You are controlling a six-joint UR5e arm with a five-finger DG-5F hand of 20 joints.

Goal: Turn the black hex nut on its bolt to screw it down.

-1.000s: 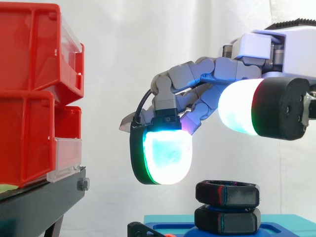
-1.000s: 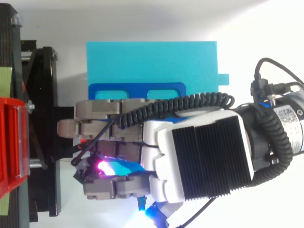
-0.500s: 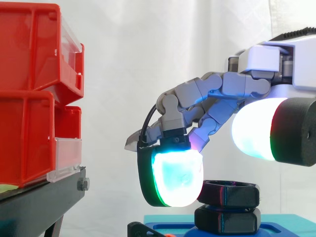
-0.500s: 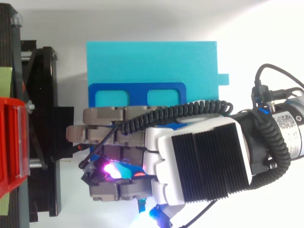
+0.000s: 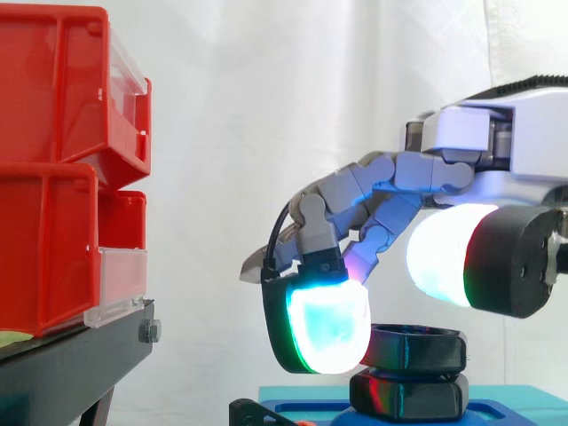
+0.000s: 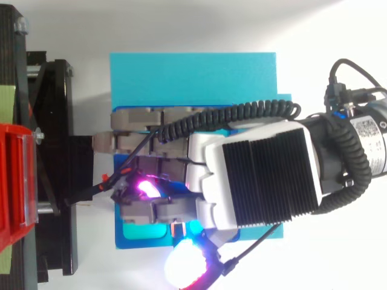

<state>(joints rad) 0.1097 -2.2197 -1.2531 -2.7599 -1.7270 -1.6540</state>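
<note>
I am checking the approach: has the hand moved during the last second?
Yes. In the side view the hand went down and right, away from the red bins, toward the black hex nut.

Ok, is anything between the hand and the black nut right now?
Nothing visible. In the side view one glowing fingertip of the hand sits level with the nut at its left edge; another pad hangs above its right side, only air between.
</note>
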